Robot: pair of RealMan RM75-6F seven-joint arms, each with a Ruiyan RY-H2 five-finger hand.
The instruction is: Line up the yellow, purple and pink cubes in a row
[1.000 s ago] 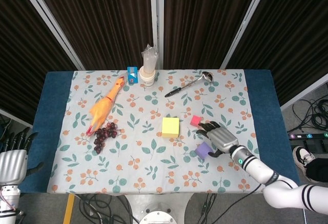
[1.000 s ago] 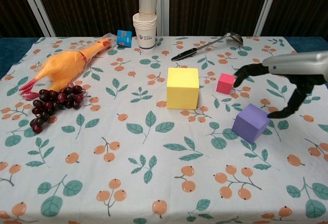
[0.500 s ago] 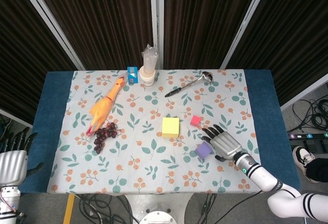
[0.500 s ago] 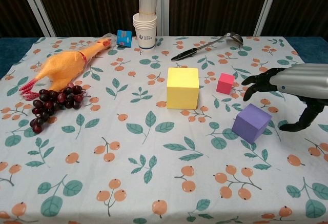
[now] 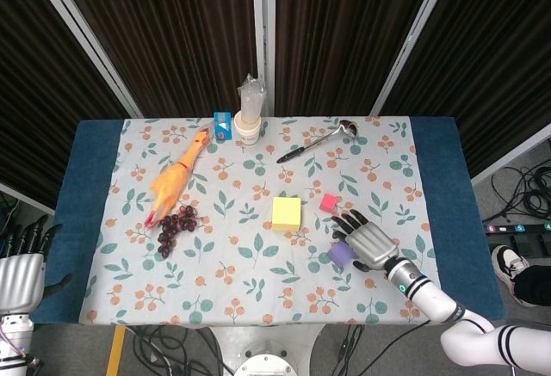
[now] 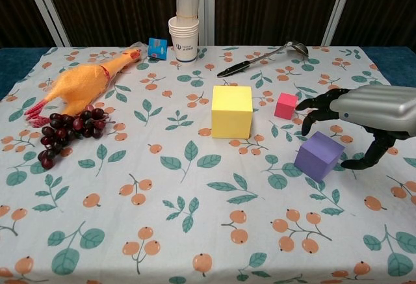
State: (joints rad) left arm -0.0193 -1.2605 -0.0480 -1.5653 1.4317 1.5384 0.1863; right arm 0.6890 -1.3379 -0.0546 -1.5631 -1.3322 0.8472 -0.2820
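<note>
Since a second ago the right hand (image 6: 364,112) has come down a little and now hangs beside the pink cube (image 6: 285,105) and the purple cube (image 6: 318,156), fingers spread wide and holding nothing; the cubes themselves have not shifted. On the table, seen from the head view, the yellow cube (image 5: 287,212) sits at centre, the pink cube (image 5: 328,203) just to its 3 o'clock, and the purple cube (image 5: 341,253) at about 4 o'clock from the yellow, out of line with the other two. The left hand (image 5: 21,268) waits off the table's edge at 8 o'clock, fingers apart and empty.

The step in hand looks like taking the purple cube. To do it well, the right hand should come down squarely so thumb and fingers meet opposite flat faces, not corners, close gently, lift it clear of the cloth (image 6: 195,219), and set it at the pink cube's 3 o'clock without nudging that small cube.
</note>
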